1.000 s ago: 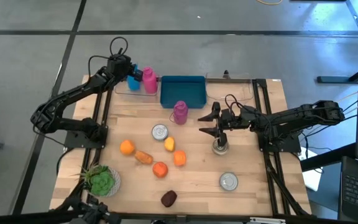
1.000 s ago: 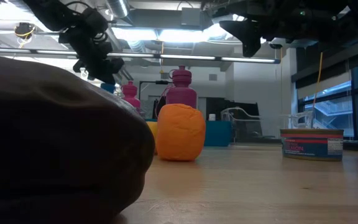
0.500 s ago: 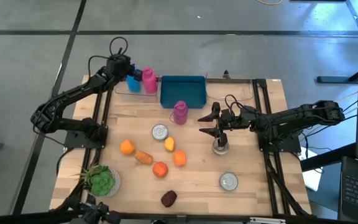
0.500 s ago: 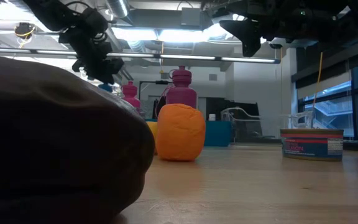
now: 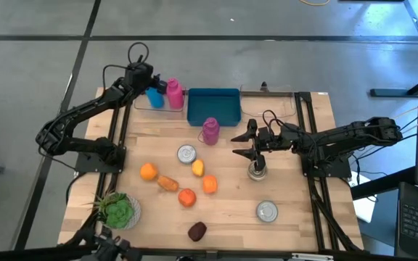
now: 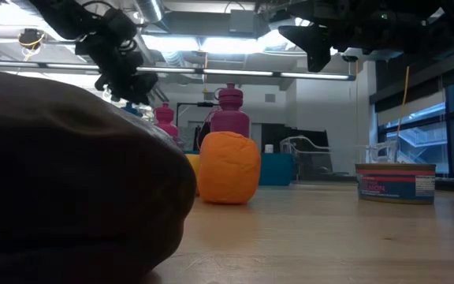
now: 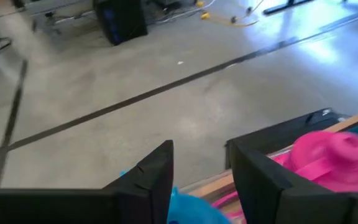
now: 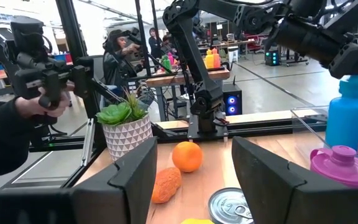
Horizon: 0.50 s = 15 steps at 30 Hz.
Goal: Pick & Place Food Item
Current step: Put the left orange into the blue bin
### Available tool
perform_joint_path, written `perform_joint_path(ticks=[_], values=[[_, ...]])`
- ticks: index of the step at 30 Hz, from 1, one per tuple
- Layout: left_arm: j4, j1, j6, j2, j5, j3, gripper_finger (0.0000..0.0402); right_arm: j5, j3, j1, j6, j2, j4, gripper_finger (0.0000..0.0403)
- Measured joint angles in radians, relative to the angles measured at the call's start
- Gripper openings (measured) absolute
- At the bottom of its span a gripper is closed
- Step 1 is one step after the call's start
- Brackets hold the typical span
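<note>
Food lies at mid-table: an orange (image 5: 148, 172), a brownish-orange piece (image 5: 167, 183), two more orange fruits (image 5: 187, 197) (image 5: 210, 185), a yellow piece (image 5: 198, 168) and a dark red piece (image 5: 197, 230) near the front edge. My left gripper (image 5: 146, 84) hangs at the back left over a blue bottle (image 5: 154, 97). In the left wrist view its fingers (image 7: 156, 174) stand apart, with the blue bottle top (image 7: 191, 206) low between them. My right gripper (image 5: 244, 142) hovers open and holds nothing, beside a can (image 5: 257, 171).
A pink bottle (image 5: 174, 94) stands next to the blue one in a clear tray. A blue bin (image 5: 213, 106) sits at the back, a magenta bottle (image 5: 210, 130) in front of it. Cans (image 5: 186, 154) (image 5: 267, 211), a potted plant (image 5: 118, 210). A person's hand (image 8: 36, 102) holds a device beyond the table.
The left gripper's fingers have spread apart over the blue bottle. Both arms otherwise stay where they were.
</note>
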Motion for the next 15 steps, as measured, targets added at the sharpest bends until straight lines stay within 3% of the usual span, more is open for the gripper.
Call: perform_joint_path(ticks=[7, 15], values=[[0.042, 0.0, -0.004, -0.056, 0.104, 0.001, 0.0188, 0.0, 0.0, 0.0, 0.0, 0.0, 0.0, 0.0207], [0.042, -0.006, -0.055, -0.184, 0.244, 0.001, 0.0188, 0.021, 0.0, 0.0, -0.021, 0.0, 0.0, 0.0207]])
